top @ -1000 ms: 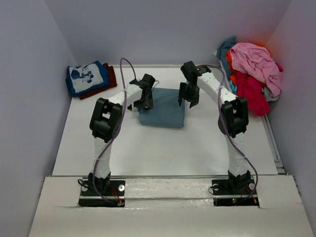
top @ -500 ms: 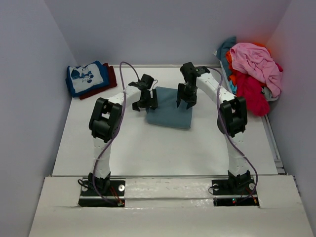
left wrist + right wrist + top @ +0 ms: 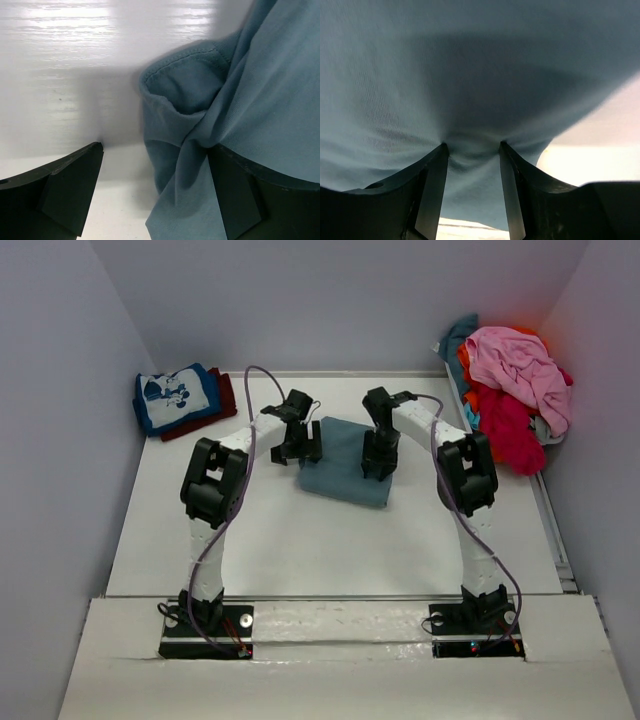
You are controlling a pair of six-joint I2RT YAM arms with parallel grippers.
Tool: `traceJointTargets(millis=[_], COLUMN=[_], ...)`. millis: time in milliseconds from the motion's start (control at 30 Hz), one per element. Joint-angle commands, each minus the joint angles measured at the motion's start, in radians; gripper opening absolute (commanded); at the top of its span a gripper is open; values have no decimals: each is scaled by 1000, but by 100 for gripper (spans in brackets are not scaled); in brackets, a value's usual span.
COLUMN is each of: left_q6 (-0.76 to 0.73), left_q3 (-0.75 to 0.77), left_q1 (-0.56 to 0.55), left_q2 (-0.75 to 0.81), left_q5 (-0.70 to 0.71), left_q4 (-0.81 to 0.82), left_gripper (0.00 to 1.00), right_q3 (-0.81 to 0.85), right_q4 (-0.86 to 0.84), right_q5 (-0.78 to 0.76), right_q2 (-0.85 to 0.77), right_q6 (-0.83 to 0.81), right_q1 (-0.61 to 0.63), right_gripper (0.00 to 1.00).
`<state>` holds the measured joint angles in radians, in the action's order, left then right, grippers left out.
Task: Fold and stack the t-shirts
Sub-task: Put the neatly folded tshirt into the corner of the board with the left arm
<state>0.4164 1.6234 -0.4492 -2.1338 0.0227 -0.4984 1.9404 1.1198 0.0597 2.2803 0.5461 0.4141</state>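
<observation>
**One tee at centre, two stacked, several heaped**

On the white table (image 3: 300,550) we see a heap (image 3: 510,380) of pink, red, orange and teal tees in the far right corner. The slate-blue tee (image 3: 345,478) lies folded at centre. Far left, the cartoon-print tee (image 3: 175,395) tops a dark red tee (image 3: 228,390). The left gripper (image 3: 298,445) gapes at the slate-blue tee's left edge. The right gripper (image 3: 378,458) presses into the tee, cloth puckered between half-parted fingers; whether it is clamped we cannot tell.

table (image 3: 300,540): white top is lit evenly | centre: slate-blue tee (image 3: 345,478) is laid folded | far left: dark red tee (image 3: 226,398) is topped by blue cartoon-print tee (image 3: 175,397) | far right: mixed tees (image 3: 505,420) are heaped
</observation>
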Motion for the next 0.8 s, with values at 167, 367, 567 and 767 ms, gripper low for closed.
traceJointTargets(millis=[167,367,567,767], left_q6=[-53,-54,-90,-116], left_q3=[75,93,67,9], left_q1=[-81,-103,-103,-103], left_q2=[-121,-146,-121,-91], left_q5=[-150,-254,-383,-564], left_q4=[-131,-132,-141,-95], left_gripper=[99,99,99,97], right_q3=[-143,-124,-127,-143], right_q4=[-55,-57,-64,-81], right_q5=[15,19,25,31], right_q2=[-50,-19,-5,-5], right_q6=[17,8,9,9], right_q1=[8,8,8,8], right_gripper=[50,50,50,50])
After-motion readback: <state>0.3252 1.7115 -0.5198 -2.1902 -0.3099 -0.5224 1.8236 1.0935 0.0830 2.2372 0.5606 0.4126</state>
